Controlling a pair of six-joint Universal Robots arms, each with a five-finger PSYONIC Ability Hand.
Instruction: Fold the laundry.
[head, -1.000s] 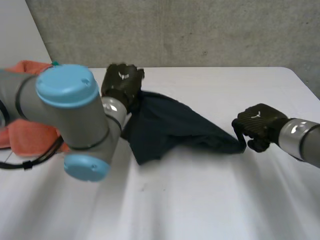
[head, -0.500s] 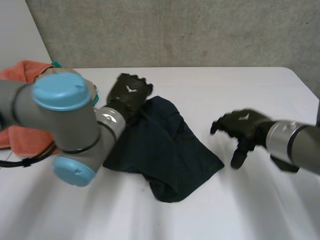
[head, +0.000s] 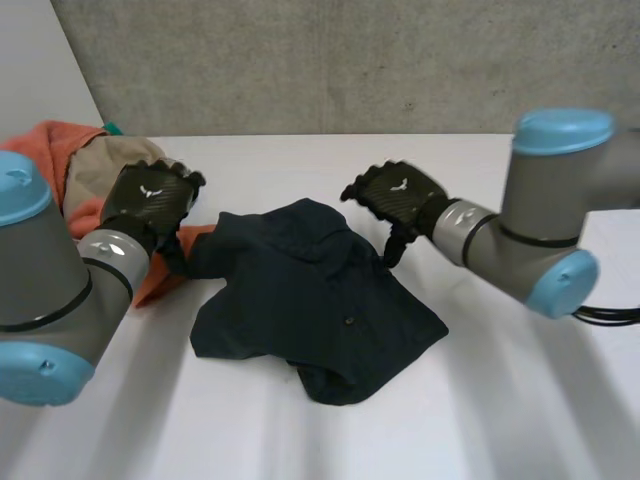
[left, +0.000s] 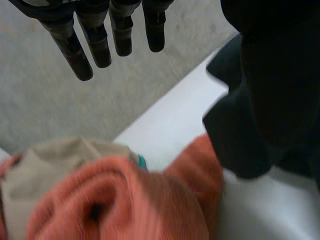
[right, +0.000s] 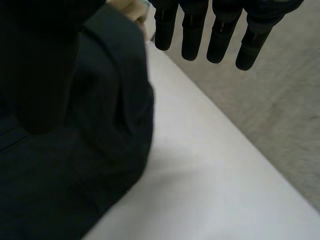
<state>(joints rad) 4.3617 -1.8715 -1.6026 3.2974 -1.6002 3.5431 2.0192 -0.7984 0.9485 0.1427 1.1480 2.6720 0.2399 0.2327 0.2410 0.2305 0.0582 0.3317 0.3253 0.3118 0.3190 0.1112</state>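
Reading near→far: the front strip of the worktop (head: 480, 430) is bare, prob. kept free as the folding area. Next, the dark garment (head: 320, 300) lies mid-worktop in a loose crumpled heap, near end bunched under itself, a small button (head: 347, 322) facing up. It's not spread, so IMO no fold can start until it's flattened. At either end sit the hands, flanking it, which looks like a setup for gripping two ends and pulling it flat. Over the garment's left tip hovers the left hand (head: 150, 200). Its wrist view shows fingers (left: 95, 45) straight and spread w/ nothing between them, so it holds nothing; cloth is on the thumb side, can't confirm contact. At the heap's far-right edge is the right hand (head: 395, 190), fingers (right: 220, 35) likewise straight, pointing past the cloth toward the worktop's far edge, nothing gripped; the garment lies on its thumb side. Farther left, an orange cloth (head: 45, 140) w/ a beige cloth (head: 100, 165) on top is piled at the far-left corner, prob. the laundry queue, parked off the work zone. The garment's left tip touches the orange edge, so a careless grab there could pick up both. A concrete wall (head: 350, 60) stands behind.
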